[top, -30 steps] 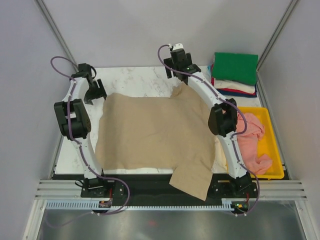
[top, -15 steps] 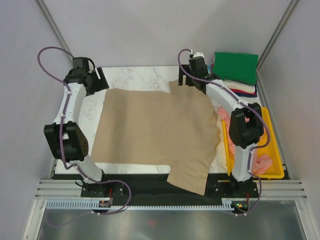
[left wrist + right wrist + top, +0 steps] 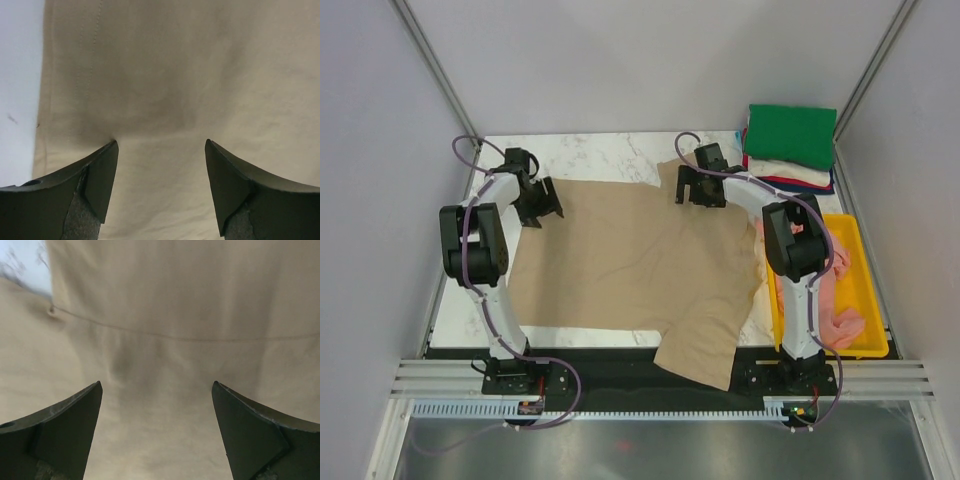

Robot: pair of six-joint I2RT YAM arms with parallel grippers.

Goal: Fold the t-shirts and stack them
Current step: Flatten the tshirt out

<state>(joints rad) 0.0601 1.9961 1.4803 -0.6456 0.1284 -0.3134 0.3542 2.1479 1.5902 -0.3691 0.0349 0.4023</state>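
Tan t-shirt (image 3: 630,260) lies spread flat on table (image 3: 590,155), one sleeve hanging over the near edge. Left gripper (image 3: 160,145) and right gripper (image 3: 156,385) sit at its far corners, jaws wide apart, gripping nothing.

tan t-shirt (image 3: 630,250), wht marbled tbl (image 3: 590,155), yel tray (image 3: 873,300), pink shirt (image 3: 842,322), grn shirt (image 3: 790,132)

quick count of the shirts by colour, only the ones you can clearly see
tan t-shirt: 1
green t-shirt: 1
white t-shirt: 1
red t-shirt: 1
pink t-shirt: 1
navy t-shirt: 1
Total: 6 clearly visible
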